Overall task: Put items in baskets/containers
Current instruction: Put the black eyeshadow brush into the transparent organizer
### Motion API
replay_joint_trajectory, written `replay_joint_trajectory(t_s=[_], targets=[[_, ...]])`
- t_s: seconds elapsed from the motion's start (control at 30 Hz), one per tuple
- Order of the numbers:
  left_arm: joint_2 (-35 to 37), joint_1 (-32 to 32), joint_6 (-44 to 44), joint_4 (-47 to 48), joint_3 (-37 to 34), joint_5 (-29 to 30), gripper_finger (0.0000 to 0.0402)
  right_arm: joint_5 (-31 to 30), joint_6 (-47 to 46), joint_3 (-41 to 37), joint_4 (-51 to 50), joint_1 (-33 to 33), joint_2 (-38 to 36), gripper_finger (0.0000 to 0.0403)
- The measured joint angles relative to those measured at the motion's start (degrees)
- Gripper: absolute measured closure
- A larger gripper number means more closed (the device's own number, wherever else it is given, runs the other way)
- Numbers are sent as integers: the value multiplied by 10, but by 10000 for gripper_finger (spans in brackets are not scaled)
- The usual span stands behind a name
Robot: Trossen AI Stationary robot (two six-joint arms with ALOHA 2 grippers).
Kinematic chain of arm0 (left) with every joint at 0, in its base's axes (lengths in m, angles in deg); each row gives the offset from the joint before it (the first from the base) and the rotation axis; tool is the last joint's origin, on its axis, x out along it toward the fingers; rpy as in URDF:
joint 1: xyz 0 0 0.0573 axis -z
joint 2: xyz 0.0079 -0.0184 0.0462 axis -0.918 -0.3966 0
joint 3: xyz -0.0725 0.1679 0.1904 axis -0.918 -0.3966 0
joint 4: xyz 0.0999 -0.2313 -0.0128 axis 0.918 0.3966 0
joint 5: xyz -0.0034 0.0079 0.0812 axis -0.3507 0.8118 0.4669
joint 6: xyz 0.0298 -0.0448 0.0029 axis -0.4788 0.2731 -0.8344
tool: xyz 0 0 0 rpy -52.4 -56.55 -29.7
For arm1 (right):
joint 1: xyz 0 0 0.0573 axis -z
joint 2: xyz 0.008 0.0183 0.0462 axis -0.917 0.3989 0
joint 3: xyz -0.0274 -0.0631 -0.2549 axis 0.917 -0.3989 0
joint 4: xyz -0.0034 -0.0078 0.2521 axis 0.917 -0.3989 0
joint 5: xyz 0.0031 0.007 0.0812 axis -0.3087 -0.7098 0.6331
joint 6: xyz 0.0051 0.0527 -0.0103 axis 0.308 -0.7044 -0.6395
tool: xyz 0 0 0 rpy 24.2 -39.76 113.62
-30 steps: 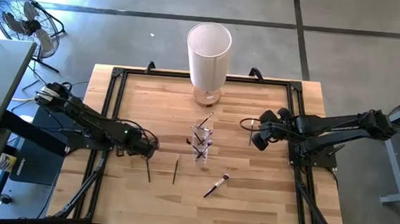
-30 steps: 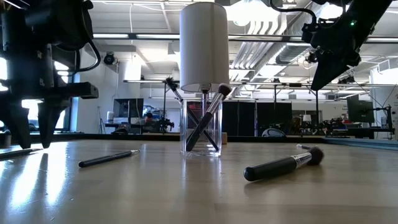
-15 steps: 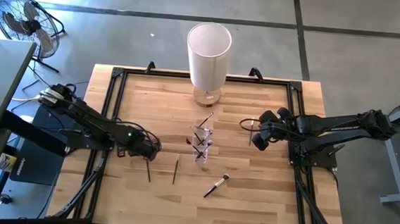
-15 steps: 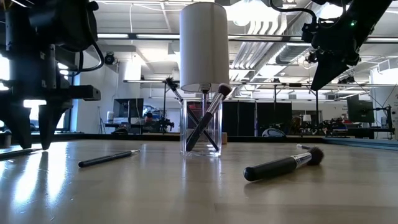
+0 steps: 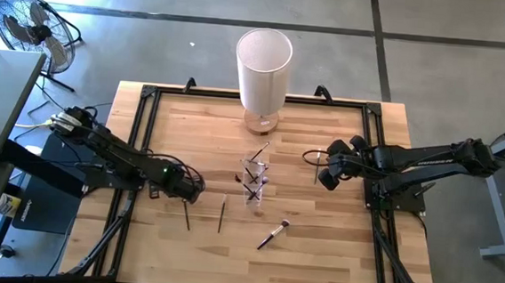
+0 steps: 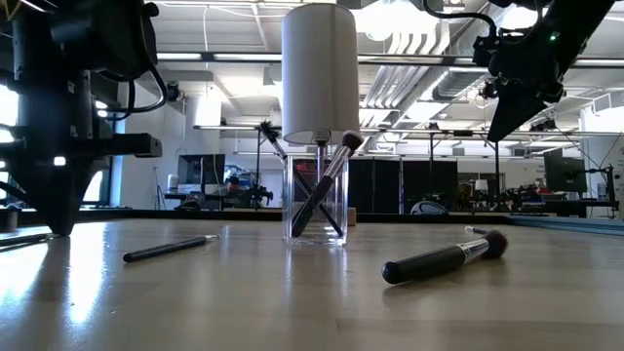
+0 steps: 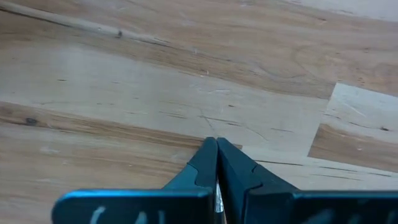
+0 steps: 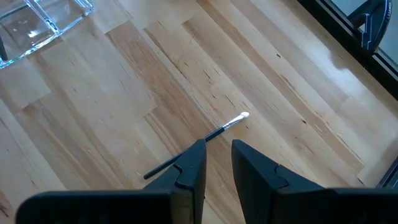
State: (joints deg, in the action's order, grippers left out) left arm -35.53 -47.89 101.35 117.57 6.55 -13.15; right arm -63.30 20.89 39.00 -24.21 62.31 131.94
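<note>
A clear cup (image 5: 252, 179) stands mid-table with several brushes leaning in it (image 6: 322, 190). My left gripper (image 5: 192, 191) is down at the tabletop, left of the cup, shut at the far end of a thin dark brush (image 5: 186, 215) that lies flat. My right gripper (image 5: 321, 170) hangs open, well above the table and right of the cup. Below it a thin white-tipped brush (image 8: 231, 123) lies flat on the wood. Two more brushes lie loose near the front: a thin one (image 5: 221, 215) and a thicker one (image 5: 273, 235). My left gripper points down, its tips at the tabletop (image 6: 57, 230), and is closed on the far end of the thin brush. Only a bright sliver (image 7: 216, 200) shows between the two fingers, which hide the rest of the contact. The brush lies flat on the wood.
A tall white cylinder (image 5: 263, 64) stands at the table's far edge, behind the cup. A black frame (image 5: 149, 94) borders the wooden top. A fan (image 5: 31, 23) stands on the floor at the far left.
My left gripper has shut at the tabletop: its two fingers stood apart and now meet at the far end of the thin brush. The brush still lies flat where it was.
</note>
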Motion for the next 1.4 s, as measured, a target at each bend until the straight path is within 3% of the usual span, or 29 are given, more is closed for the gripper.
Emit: replay_joint_trajectory(t_s=[0.17, 0.43, 0.57, 0.97, 1.13, 1.3, 1.4], targets=[[0, 0, -73, -1, 1, -1, 400, 0, -5, 0, 0, 0, 0, 332], [5, -1, -336, -35, 58, 16, 401, 0, -6, 0, 1, 0, 0, 332], [4, -5, -474, -66, 90, 61, 401, -5, -6, 0, 5, 0, 0, 332], [32, -12, -727, -65, 235, 308, 401, 5, -20, 0, 5, 0, 0, 331], [73, -53, -802, -76, 249, 357, 401, 7, -28, 0, 8, 0, 0, 331], [119, -102, -934, -141, 250, 359, 401, 5, -42, 0, 10, 0, 0, 332], [121, -148, -1015, -208, 252, 305, 401, 1, -56, 0, 14, 0, 0, 332]])
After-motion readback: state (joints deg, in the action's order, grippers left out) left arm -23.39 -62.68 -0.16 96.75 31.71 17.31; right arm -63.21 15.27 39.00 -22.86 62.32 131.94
